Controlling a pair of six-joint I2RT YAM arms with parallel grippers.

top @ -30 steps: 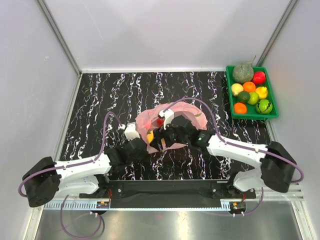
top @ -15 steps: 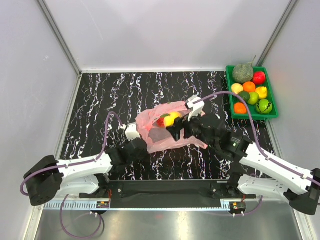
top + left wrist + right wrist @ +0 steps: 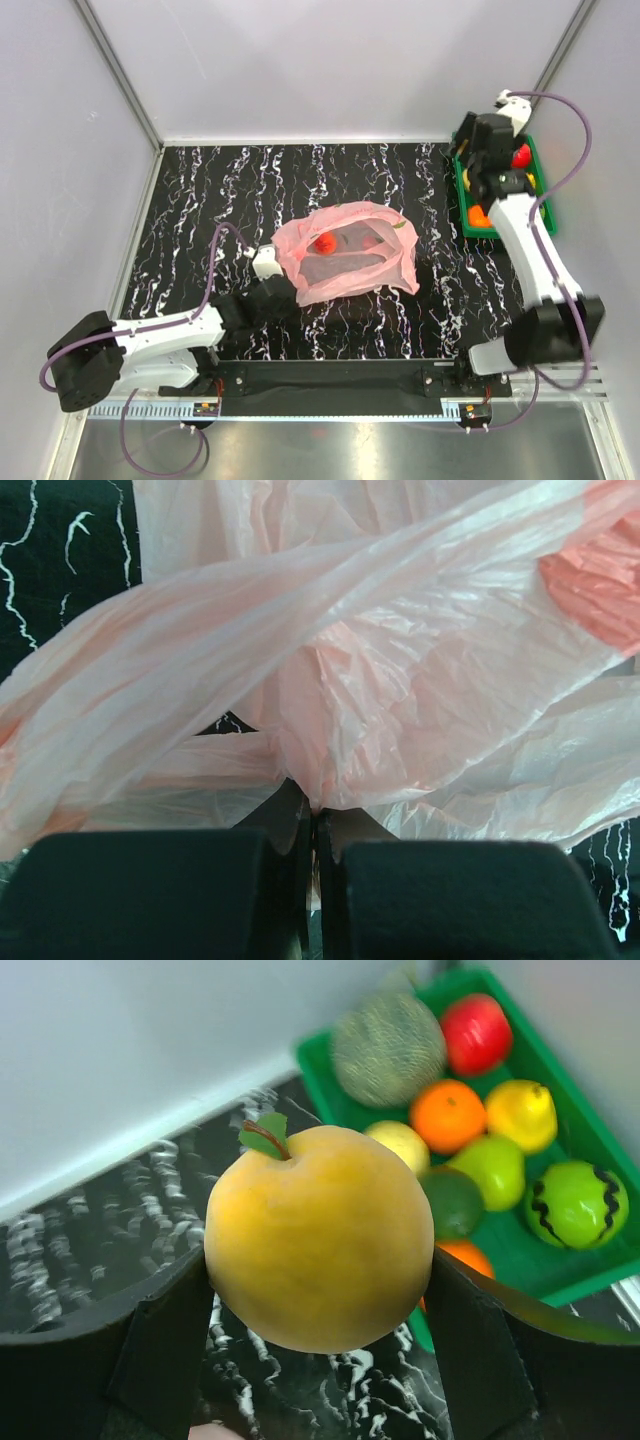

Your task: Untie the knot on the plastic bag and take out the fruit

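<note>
Since no tied knot can be made out on the plastic bag (image 3: 350, 262) and its mouth lies slack and open, the untying is judged to be done and the emptying to be under way. One yellow fruit (image 3: 320, 1210), with a short stem and a green leaf, is held in the right gripper (image 3: 316, 1290). The jaws are spread about as wide as the fruit and are pressed against its two sides.

Beyond and below that gripper a green tray (image 3: 535, 1265) is seen, in which other fruits (image 3: 448, 1115) and a netted melon (image 3: 388, 1048) are already laid. The held fruit is therefore judged to be close to being set down there, though it is not yet released.

Well away from the right gripper, and just ahead of the left gripper (image 3: 313, 818), the bag is spread on the counter (image 3: 200, 200). Through its thin pink skin a reddish fruit (image 3: 322, 243) is seen, and a fainter round shape (image 3: 372, 240) beside it may be another. Whether more is hidden cannot be told, but at least that much is judged to be left to take out.

The left gripper is closed almost fully, with a pinched fold of the bag's plastic caught between its jaws, so the bag is judged to be steadied at its near edge. Nothing else is touched by it.
</note>
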